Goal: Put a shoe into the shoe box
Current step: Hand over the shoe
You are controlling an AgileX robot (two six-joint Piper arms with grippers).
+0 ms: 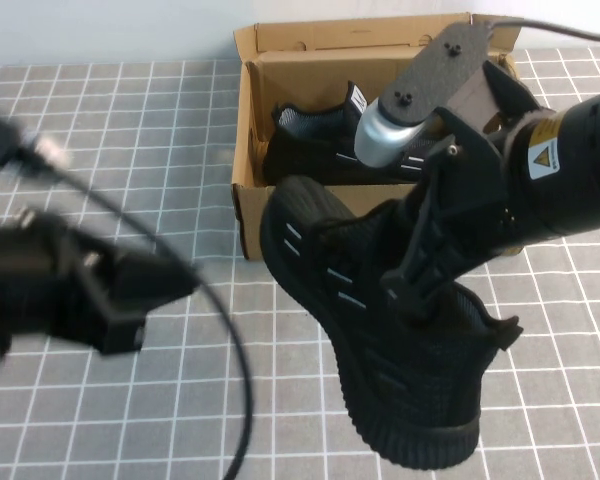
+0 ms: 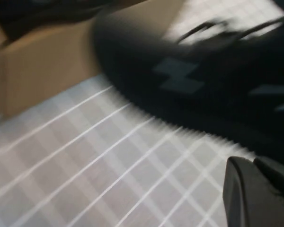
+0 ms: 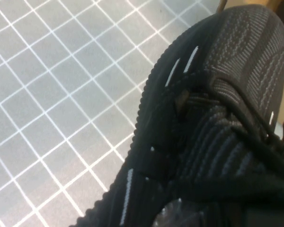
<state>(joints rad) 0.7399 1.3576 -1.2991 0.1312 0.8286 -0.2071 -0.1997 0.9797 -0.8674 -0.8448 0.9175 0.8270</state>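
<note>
While one black sneaker [image 1: 320, 140] lies inside the shoe box [image 1: 255, 205], the second shoe [image 1: 380, 340], two in all, hangs tilted before the carton's front wall, white side dashes showing. The right gripper [image 1: 412, 290] pinches it at the laces. The left gripper [image 1: 130, 300] hovers blurred at left; fingers impossible to read.

On my left wrist cam: blurred black shoe [image 2: 194, 80] over grid mat [image 2: 85, 175], cardboard shoe box [image 2: 42, 66] behind, left gripper [image 2: 255, 189] fingertip at the frame corner.
</note>
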